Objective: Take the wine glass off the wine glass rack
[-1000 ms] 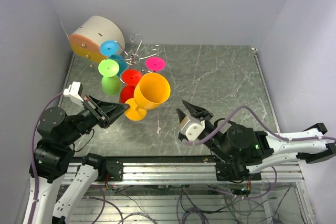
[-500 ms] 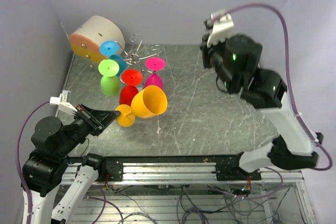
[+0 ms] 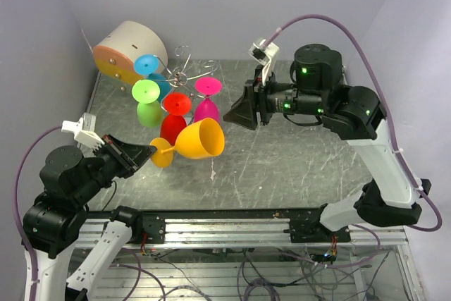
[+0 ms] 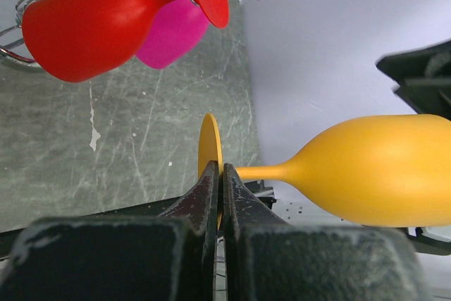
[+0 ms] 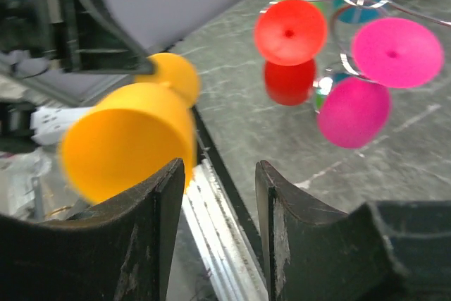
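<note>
Counter (image 3: 296, 153): open room over right half. Far-left corner: wine glass rack (image 3: 182, 74), hanging glasses (image 3: 171, 126), beige cylinder (image 3: 130, 47) behind. Orange wine glass (image 3: 199, 140) midair, blocking rack's near side.

My black, jointed left arm (image 3: 67, 181) sits folded low at the near left, forearm reaching right. Its left gripper (image 3: 149, 150) has both dark fingers pinched tight on the flat foot of an orange plastic wine glass (image 3: 199, 139), which lies sideways above the table. My right arm (image 3: 373, 139) stands tall, wrist level and turned left. The right gripper (image 3: 230, 115) points left, jaws spread and holding nothing.
</note>
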`<state>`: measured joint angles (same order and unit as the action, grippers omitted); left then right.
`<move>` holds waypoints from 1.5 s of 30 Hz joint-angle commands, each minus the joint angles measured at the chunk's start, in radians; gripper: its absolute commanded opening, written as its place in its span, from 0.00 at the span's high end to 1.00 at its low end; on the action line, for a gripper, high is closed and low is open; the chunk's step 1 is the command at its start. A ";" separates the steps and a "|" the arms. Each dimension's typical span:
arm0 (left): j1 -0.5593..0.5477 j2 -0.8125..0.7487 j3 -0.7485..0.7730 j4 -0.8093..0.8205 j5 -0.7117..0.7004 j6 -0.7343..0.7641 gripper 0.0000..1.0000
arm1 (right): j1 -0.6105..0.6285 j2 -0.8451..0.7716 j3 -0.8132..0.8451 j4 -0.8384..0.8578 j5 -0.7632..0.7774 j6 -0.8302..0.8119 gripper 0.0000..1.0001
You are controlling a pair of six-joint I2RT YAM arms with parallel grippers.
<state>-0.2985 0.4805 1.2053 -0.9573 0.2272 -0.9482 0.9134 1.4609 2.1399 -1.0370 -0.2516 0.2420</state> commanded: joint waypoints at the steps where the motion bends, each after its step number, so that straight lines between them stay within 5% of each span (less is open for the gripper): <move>1: -0.004 0.028 0.027 0.012 -0.019 0.049 0.93 | -0.003 -0.050 -0.033 0.059 -0.195 0.040 0.55; 28: -0.005 0.059 0.051 0.063 0.011 0.030 0.93 | 0.020 -0.022 -0.168 0.162 -0.220 0.061 0.65; 31: -0.005 0.062 0.053 0.063 0.011 0.029 0.93 | 0.028 -0.013 -0.170 0.173 -0.223 0.064 0.76; 34: -0.005 0.063 0.055 0.060 0.011 0.031 0.93 | 0.033 -0.006 -0.165 0.174 -0.211 0.072 1.00; 37: -0.005 0.061 0.059 0.046 0.001 0.035 0.93 | 0.032 -0.013 -0.151 0.166 -0.151 0.079 1.00; 42: -0.005 0.052 0.063 0.017 -0.027 0.041 0.53 | 0.030 -0.062 -0.105 0.166 -0.006 0.077 1.00; 45: -0.004 0.045 0.059 -0.005 -0.048 0.039 0.41 | 0.030 -0.089 -0.037 0.153 0.114 0.074 1.00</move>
<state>-0.2985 0.5350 1.2499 -0.9440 0.2199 -0.9184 0.9409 1.4395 2.0045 -0.9012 -0.3019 0.3149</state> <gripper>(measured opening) 0.539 0.015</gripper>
